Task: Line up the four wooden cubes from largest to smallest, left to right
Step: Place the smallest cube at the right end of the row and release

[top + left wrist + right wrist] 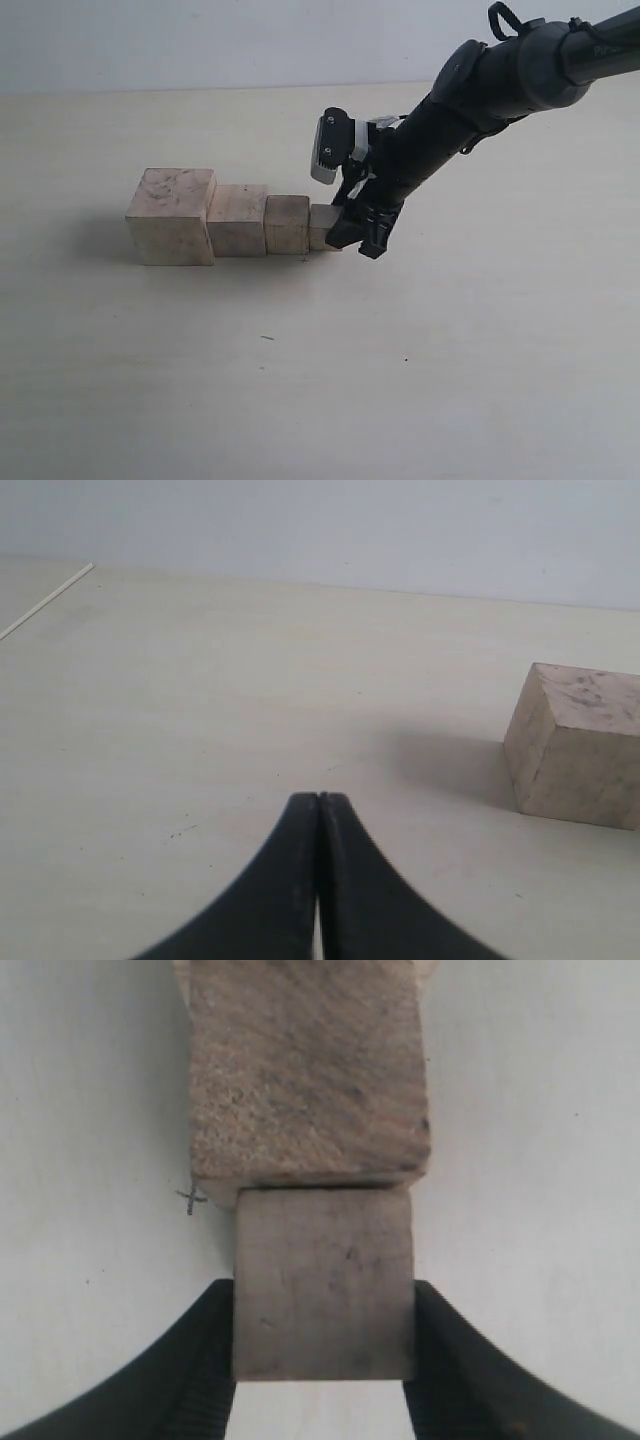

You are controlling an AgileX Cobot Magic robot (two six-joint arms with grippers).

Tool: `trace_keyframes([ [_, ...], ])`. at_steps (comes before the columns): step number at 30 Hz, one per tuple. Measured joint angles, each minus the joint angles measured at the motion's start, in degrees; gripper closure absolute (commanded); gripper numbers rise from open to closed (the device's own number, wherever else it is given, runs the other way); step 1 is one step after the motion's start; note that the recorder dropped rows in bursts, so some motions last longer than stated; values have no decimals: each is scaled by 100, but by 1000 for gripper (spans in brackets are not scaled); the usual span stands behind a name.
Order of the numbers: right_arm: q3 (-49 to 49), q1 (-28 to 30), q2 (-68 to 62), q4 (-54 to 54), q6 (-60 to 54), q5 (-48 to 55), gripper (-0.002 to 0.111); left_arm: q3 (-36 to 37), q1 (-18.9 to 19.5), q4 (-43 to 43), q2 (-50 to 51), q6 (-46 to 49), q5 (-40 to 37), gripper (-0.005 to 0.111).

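Observation:
Four pale wooden cubes stand in a touching row on the table: the largest cube [170, 216] at the left, then the second cube [238, 219], the third cube [287, 223] and the smallest cube [322, 226] at the right end. My right gripper [352, 232] is shut on the smallest cube [324, 1295], its black fingers [205, 1350] pressed against both side faces, with the third cube [308, 1070] right behind it. My left gripper [319, 798] is shut on nothing, hovering over bare table, with the largest cube [577, 743] off to one side. The left arm is out of the exterior view.
The right arm [470, 100] slants down from the upper right corner to the row's right end. The pale table [300, 380] spreads around the row, with a light wall behind. A small pencil cross [190, 1198] marks the table beside the third cube.

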State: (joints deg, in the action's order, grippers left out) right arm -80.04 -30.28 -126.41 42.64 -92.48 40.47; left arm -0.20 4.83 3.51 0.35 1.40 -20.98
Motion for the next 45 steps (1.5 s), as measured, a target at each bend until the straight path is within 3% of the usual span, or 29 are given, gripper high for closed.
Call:
trace_keyframes([
  [9,0,0,20,-72,66,-26,48,0,0,0,0,0,0,107],
  [15,79,-11,65,-263,452,1,35,0,0,0,0,0,0,107],
  [22,92,-11,639,-982,1466,-49,37,0,0,0,0,0,0,107],
  [28,92,-11,914,-1904,2682,-149,52,0,0,0,0,0,0,107],
  [30,92,-11,889,-2126,2912,-164,53,0,0,0,0,0,0,107],
  [45,92,-11,394,-1688,3013,-881,53,0,0,0,0,0,0,107],
])
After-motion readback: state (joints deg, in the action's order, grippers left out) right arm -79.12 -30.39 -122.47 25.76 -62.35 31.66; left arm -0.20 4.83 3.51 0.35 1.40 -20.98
